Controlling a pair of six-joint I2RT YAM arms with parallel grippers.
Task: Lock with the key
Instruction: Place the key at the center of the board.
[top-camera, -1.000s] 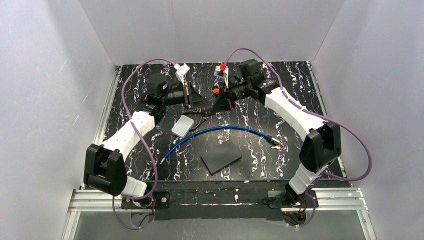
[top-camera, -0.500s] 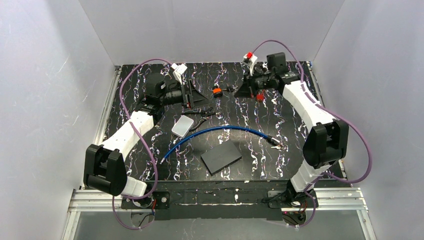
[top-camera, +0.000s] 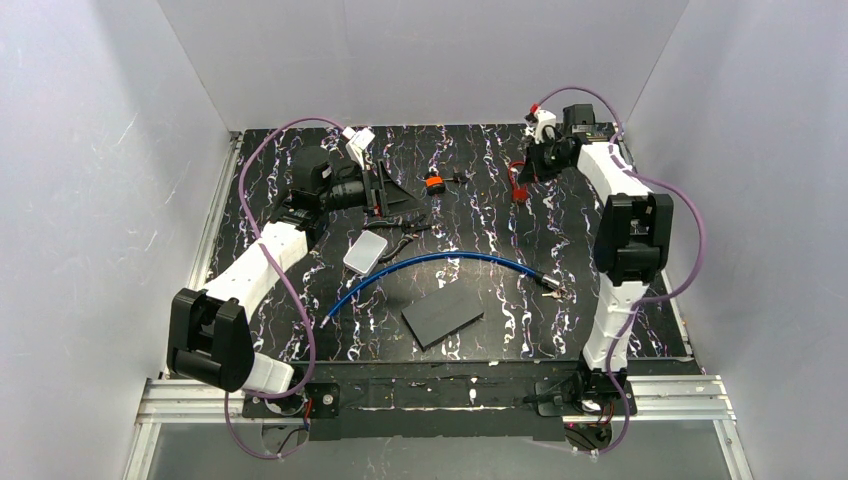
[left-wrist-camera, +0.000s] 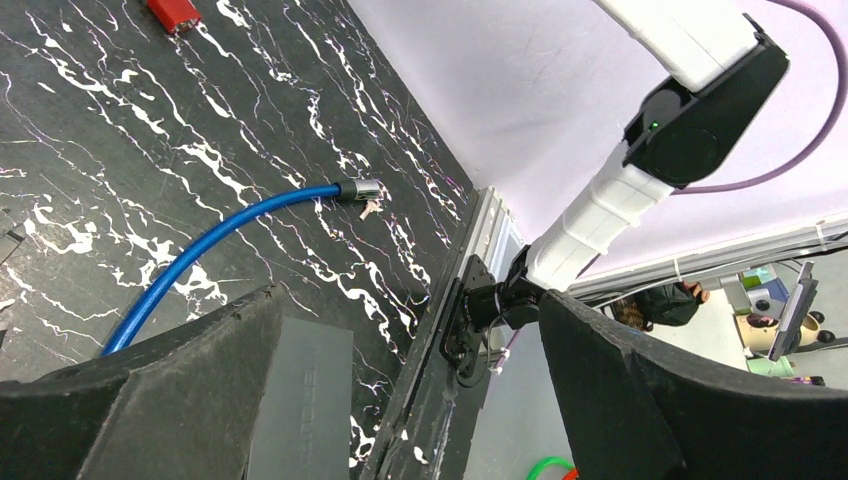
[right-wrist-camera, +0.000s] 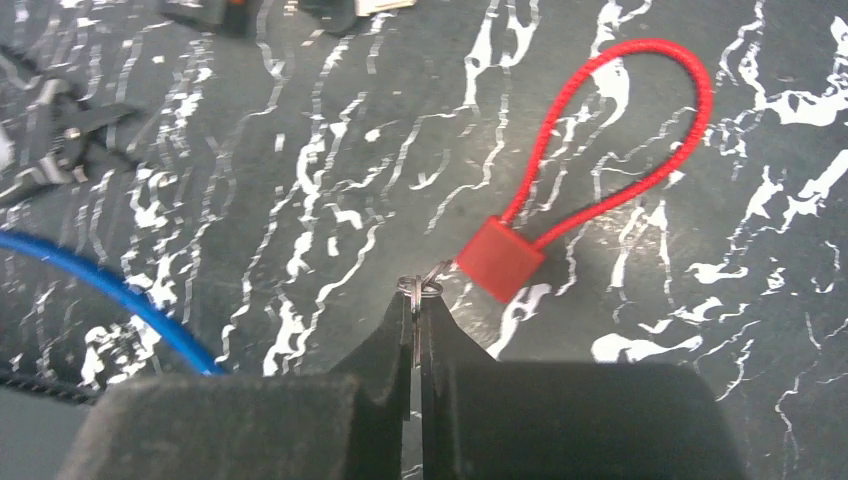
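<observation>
The blue cable lock (top-camera: 450, 258) is lying in a long arc across the middle of the counter (top-camera: 500, 225). Nobody's touching it, and its dark metal end (top-camera: 545, 284) is pointing toward the right side. Well apart from it, at the far right, the right hand (right-wrist-camera: 416, 300) is pinching shut on a small metal ring (right-wrist-camera: 419, 287) sitting right against the block of a little red loop (right-wrist-camera: 600, 130). Honestly can't tell if a key is hanging off that ring. The left hand (left-wrist-camera: 405, 300) is hovering wide open, holding nothing. My read: they've brought the key to the red loop's lock and the locking is just starting. Next it's looking like working the key into the red loop's lock and turning it, the left hand maybe steadying.
</observation>
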